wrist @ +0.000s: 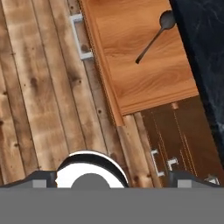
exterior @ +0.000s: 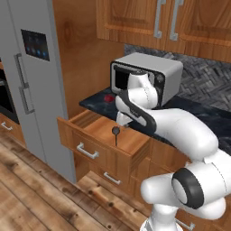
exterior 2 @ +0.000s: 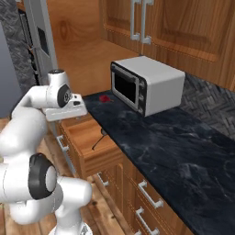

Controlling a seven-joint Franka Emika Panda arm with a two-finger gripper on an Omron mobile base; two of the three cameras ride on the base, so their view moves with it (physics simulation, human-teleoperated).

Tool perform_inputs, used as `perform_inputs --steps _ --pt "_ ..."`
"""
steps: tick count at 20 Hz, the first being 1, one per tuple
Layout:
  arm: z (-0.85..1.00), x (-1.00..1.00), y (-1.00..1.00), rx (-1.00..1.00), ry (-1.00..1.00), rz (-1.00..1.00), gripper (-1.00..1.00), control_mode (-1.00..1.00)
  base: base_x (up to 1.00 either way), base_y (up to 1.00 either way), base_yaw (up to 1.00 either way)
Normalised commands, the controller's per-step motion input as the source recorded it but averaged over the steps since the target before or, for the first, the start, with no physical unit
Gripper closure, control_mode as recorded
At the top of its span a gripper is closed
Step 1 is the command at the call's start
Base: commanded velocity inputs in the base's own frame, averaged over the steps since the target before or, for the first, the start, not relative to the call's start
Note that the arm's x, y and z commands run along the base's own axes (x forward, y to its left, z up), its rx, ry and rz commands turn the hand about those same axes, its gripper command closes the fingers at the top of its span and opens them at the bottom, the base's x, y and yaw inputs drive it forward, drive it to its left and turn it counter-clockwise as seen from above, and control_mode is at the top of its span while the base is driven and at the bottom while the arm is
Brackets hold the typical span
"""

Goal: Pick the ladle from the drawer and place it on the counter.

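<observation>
Lying in drawer: the ladle (exterior: 115,133) is resting on the light wood floor, bowl toward the counter, handle pointing out toward the front.
Drawer (exterior: 92,128): standing pulled open under the counter edge; its silver handle (exterior: 87,151) is facing the wooden floor (exterior: 40,189).
Ladle from the hand: sitting at 1 o'clock in the hand view, bowl at the dark slab's edge, handle running toward 7 o'clock.
Claw (exterior: 122,121): hanging above the drawer, just at 1 o'clock of the ladle's bowl, jaws standing wide and holding nothing.
Counter (exterior 2: 174,151): carrying a microwave (exterior 2: 147,85) and, at its 9 o'clock, a small red object (exterior 2: 105,98).
Fridge (exterior: 31,72): standing at 9 o'clock of the drawer in the left base view.
</observation>
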Motion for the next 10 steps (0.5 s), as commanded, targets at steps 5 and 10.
perform_inputs --steps 5,10 --pt "-0.91 0.5 0.38 -0.11 0.1 0.11 -1.0 -1.0 0.0 0.0 0.0" --pt "-0.92 0.53 0.29 -0.05 0.0 0.1 -1.0 -1.0 0.0 0.0 0.0"
